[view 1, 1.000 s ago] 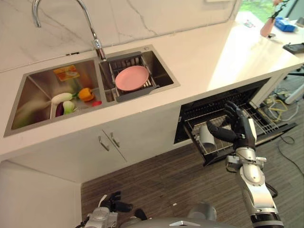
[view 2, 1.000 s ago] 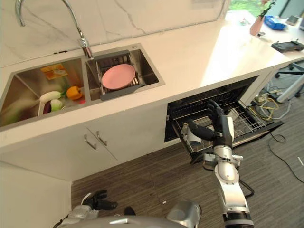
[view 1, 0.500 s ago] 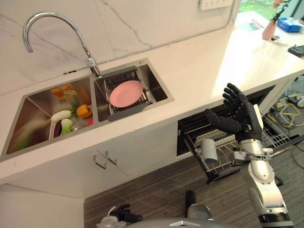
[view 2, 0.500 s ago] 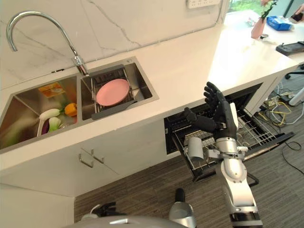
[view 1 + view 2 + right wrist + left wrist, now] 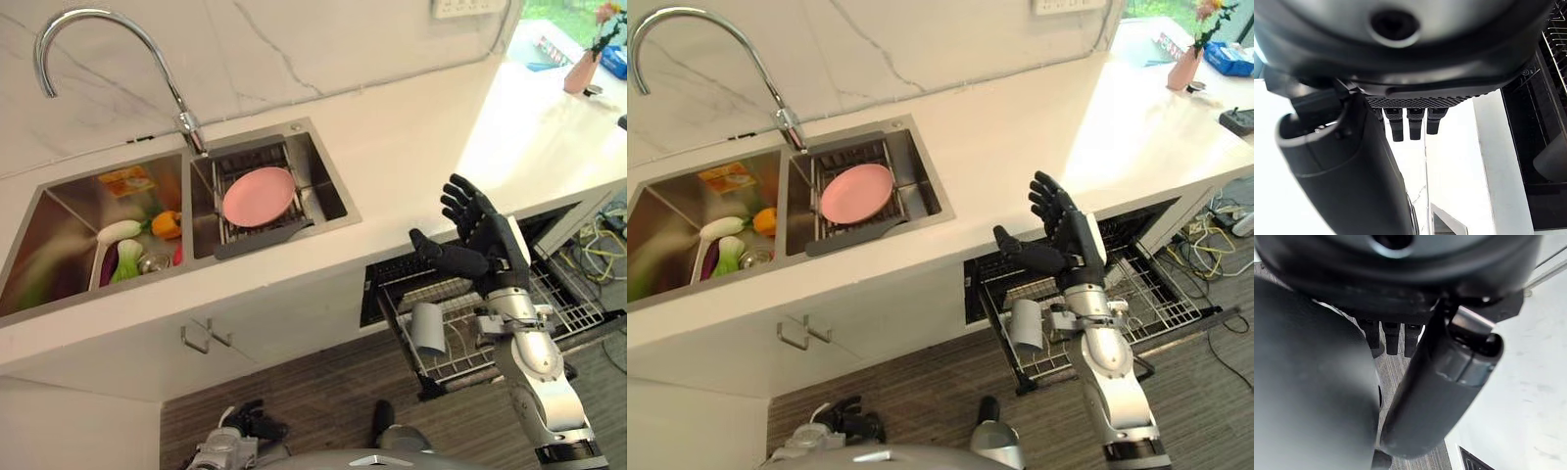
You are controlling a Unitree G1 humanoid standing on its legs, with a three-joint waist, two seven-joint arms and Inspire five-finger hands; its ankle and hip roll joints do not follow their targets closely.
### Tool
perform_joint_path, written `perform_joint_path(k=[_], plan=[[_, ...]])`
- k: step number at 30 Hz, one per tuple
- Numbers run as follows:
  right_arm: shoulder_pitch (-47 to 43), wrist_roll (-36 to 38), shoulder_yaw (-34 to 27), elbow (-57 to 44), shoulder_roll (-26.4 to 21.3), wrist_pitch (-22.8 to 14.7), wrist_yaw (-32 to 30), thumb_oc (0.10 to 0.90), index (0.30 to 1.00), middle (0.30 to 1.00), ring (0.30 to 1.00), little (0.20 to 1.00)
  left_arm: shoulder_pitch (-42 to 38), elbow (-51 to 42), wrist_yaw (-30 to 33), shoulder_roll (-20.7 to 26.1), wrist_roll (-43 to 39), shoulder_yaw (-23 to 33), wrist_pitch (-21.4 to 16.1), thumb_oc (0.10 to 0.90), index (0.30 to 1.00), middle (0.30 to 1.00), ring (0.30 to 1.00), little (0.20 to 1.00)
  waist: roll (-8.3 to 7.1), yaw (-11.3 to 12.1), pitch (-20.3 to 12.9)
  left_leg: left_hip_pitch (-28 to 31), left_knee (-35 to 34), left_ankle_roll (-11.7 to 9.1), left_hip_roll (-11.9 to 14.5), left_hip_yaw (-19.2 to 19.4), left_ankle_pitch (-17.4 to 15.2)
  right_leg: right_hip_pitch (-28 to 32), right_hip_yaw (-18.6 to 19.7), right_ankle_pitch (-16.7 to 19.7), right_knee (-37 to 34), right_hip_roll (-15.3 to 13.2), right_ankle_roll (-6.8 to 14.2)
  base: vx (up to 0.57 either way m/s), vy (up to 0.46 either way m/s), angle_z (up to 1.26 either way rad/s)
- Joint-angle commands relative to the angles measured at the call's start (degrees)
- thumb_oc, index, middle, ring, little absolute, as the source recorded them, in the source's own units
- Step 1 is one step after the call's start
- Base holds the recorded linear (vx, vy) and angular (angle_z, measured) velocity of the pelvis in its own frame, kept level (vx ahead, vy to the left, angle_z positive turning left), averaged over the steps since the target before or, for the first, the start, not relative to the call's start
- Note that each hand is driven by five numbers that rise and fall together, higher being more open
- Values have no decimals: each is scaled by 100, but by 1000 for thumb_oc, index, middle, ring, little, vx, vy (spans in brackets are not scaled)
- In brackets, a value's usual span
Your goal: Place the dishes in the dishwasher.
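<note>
A pink plate (image 5: 259, 195) is lying flat in a dark wire drainer basket (image 5: 257, 231) that is sitting inside the smaller, right-hand basin of the steel sink (image 5: 333, 191). The tall chrome faucet (image 5: 186, 122) is rising from the rim between the two basins and arching off toward the left. The larger left basin (image 5: 39, 245) is holding a mixed lot: a white piece (image 5: 119, 231) lying beside something green (image 5: 127, 262) and something dark purple, an orange item (image 5: 166, 224) next to them, and a flat yellow-orange packet (image 5: 125, 180) resting against the back wall (what exactly these are is hard to tell).

Below the white countertop (image 5: 421, 157), the dishwasher (image 5: 1087, 257) is standing open with its wire rack (image 5: 549, 313) pulled out over the wood-look floor. A grey cup (image 5: 427, 328) is sitting at the left end of that rack, lying on its side among the wires.

The right hand (image 5: 485, 247) is hanging in the air above the rack's left part, in front of the counter edge, with its fingers spread straight and its thumb sticking out toward the left; it is gripping nothing. The left hand (image 5: 250, 427) is showing low at the bottom of the head views, near the floor, with its fingers mostly open and nothing in them.
</note>
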Motion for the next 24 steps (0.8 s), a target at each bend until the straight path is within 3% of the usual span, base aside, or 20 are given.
perform_joint_path(k=[1,2,3,5,6,7,8,11,12,17,24], plan=[[-556,-184,-462,-399,-58,-585,32,800,900,900,900,900,388,136,32,30,188,-77,3,800,900,900,900,900,-6,171,-296,281,125,107,-237,-256,-88,438,303,-995,541,-772,652,343,471,16],[-623,-428,-499,-368,-38,-551,45,800,900,900,900,900,404,62,-12,76,375,-192,-22,800,900,900,900,900,-16,207,-292,389,70,247,-552,-255,-271,344,423,-975,974,-1005,701,238,374,8],[-626,-429,-501,-368,-35,-551,45,800,900,900,900,900,401,62,-13,78,375,-192,-21,800,900,900,900,900,-20,222,-311,366,64,257,-562,-241,-256,303,440,-962,983,-1016,703,176,345,1],[-748,-537,-457,-278,40,-516,44,800,900,900,900,900,348,-31,-86,163,528,-328,-11,800,900,900,900,900,-56,267,-186,462,175,523,-791,-104,-502,-25,640,-1002,1902,-1252,755,129,289,-7],[-775,-558,-367,-264,160,-485,57,800,900,900,900,900,295,-36,-36,266,529,-345,11,800,900,900,900,900,-114,226,-68,615,161,663,-957,-131,-622,-424,922,-742,2559,-1308,803,135,240,-19],[-780,-559,-366,-263,163,-485,57,800,900,900,900,900,290,-36,-37,269,529,-342,12,800,900,900,900,900,-113,236,-81,593,157,668,-957,-119,-608,-453,935,-721,2550,-1304,799,199,156,-6],[-771,-533,-327,-349,159,-464,91,800,900,900,900,900,225,-63,46,311,406,-271,-12,800,900,900,900,900,-122,139,-43,676,104,674,-1003,-218,-634,-689,1332,-668,2296,-1067,768,158,8,4],[-811,-552,-380,-377,166,-497,41,800,900,900,900,900,164,14,27,323,332,-249,-42,800,900,900,900,900,-143,84,-64,729,50,623,-1008,-277,-644,-693,1521,-623,1619,-916,772,162,-67,26],[-777,-602,-425,-409,183,-501,38,800,900,900,900,900,91,13,-12,345,345,-284,-54,800,900,900,900,900,-213,28,-93,763,56,604,-983,-285,-671,-690,1628,-595,1296,-868,845,92,-80,49],[-636,-704,-366,-478,146,-485,101,800,900,900,900,900,88,-29,-41,283,152,-207,-55,800,900,900,900,900,-290,103,-287,782,77,525,-928,-317,-668,-273,1320,-537,747,-854,793,125,-162,38],[-677,-1790,-202,-454,-551,-320,421,800,900,900,900,900,199,-50,-273,109,392,-393,-31,800,900,900,900,900,-259,188,-524,994,-162,308,-663,-192,-490,219,1019,-561,129,-579,707,70,-137,-7]])
